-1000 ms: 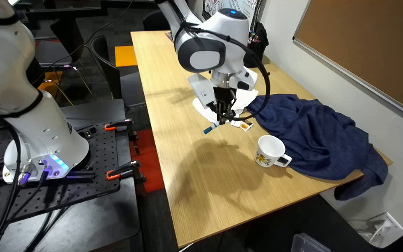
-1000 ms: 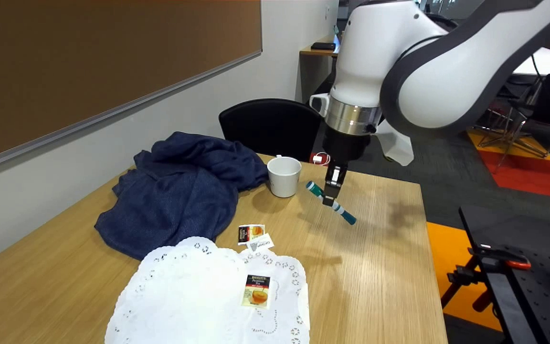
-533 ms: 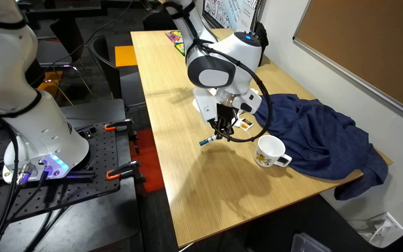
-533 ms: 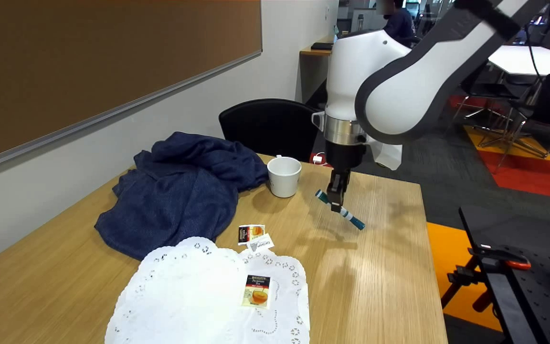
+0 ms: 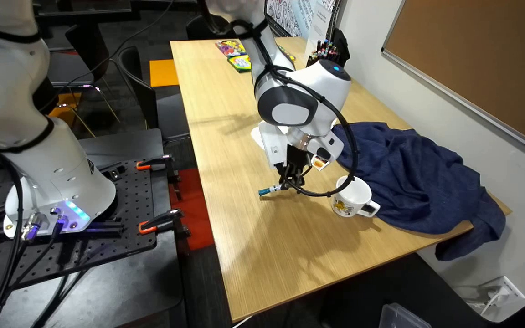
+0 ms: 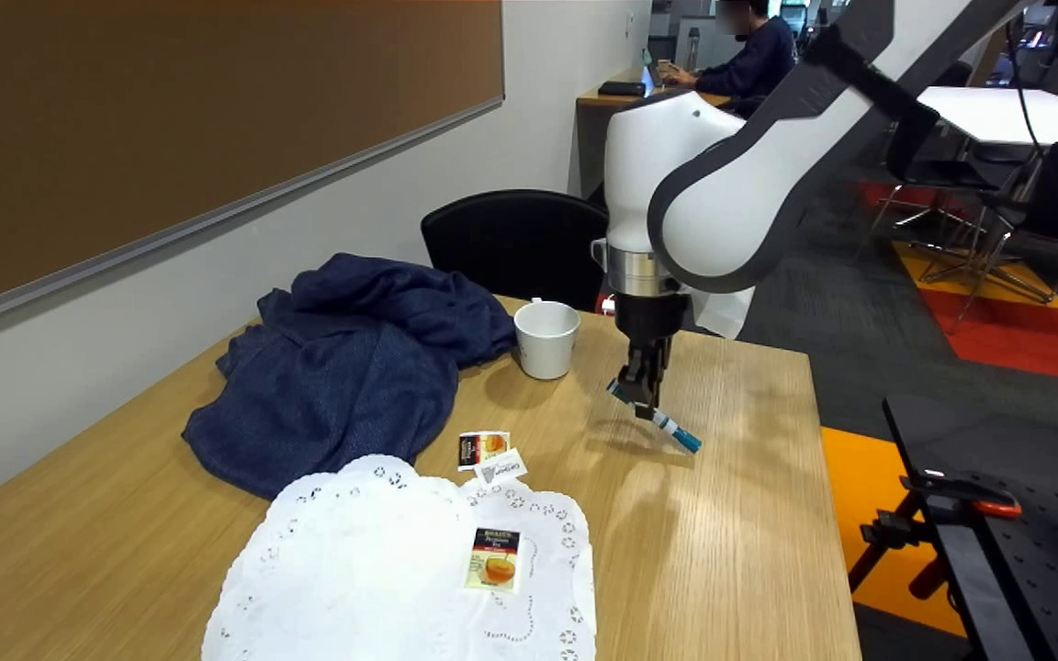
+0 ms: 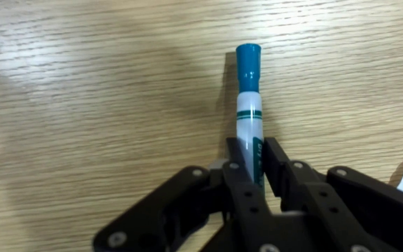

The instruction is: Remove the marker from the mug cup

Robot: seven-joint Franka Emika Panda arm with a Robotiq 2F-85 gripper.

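Slippage is our main worry: the fingers (image 7: 275, 162) clasp the dry-erase marker (image 7: 249, 101) snugly by its barrel, no gap, but it slants low over the wooden table (image 6: 731, 551), so landing teal end first could twist it. From the gripper (image 6: 645, 409), in an exterior view, the white mug (image 6: 546, 351) stands apart at ten o'clock, navy cloth (image 6: 336, 376) at nine, doily (image 6: 354, 551) at eight. In an exterior view a cable loop (image 5: 356, 152) overlaps the mug's rim; swinging, we could snag it.
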